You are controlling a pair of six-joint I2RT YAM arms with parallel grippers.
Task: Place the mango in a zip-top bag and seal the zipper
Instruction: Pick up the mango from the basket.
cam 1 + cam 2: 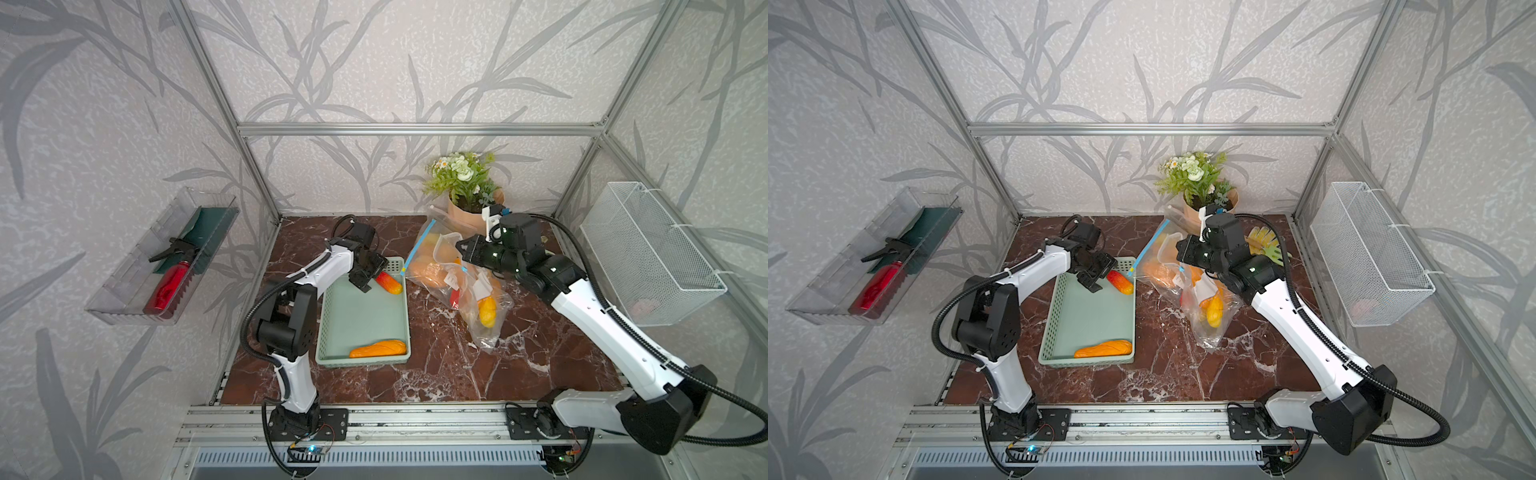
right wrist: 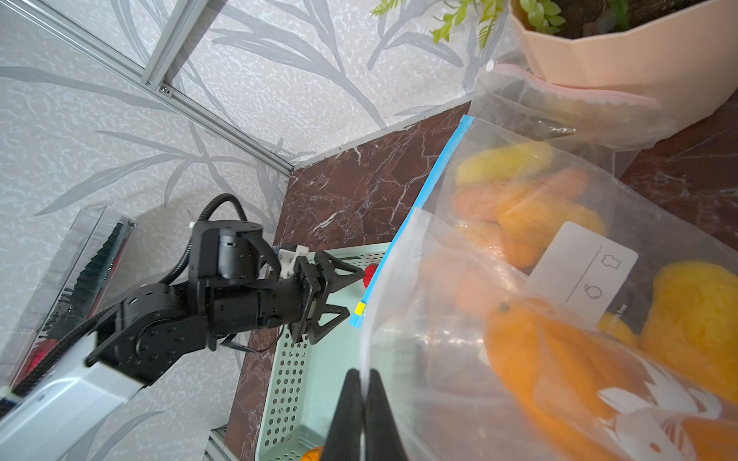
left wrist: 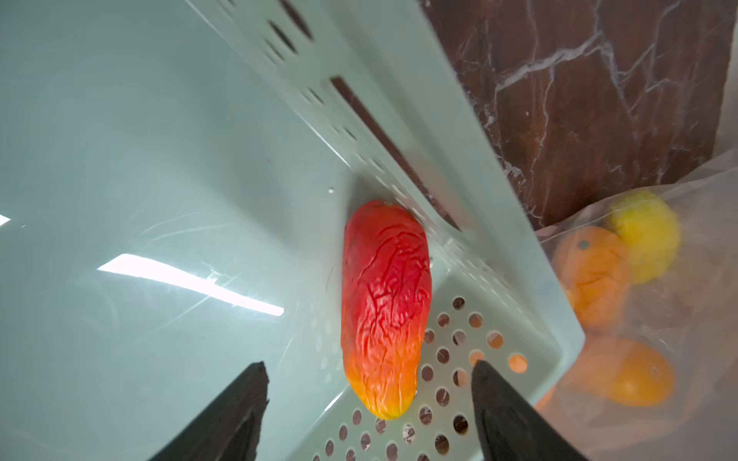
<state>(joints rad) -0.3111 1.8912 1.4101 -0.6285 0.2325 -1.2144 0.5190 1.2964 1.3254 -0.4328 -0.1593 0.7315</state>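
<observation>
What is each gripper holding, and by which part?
The right gripper pinches the large clear plastic zip-top bag by an edge of its film; the open left gripper holds nothing.

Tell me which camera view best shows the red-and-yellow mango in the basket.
The left wrist view: the mango fills the centre, whole and sharp, against the basket wall. Both top views show the mango small, beside the left gripper. The right wrist view shows only a red sliver behind the zipper.
</observation>
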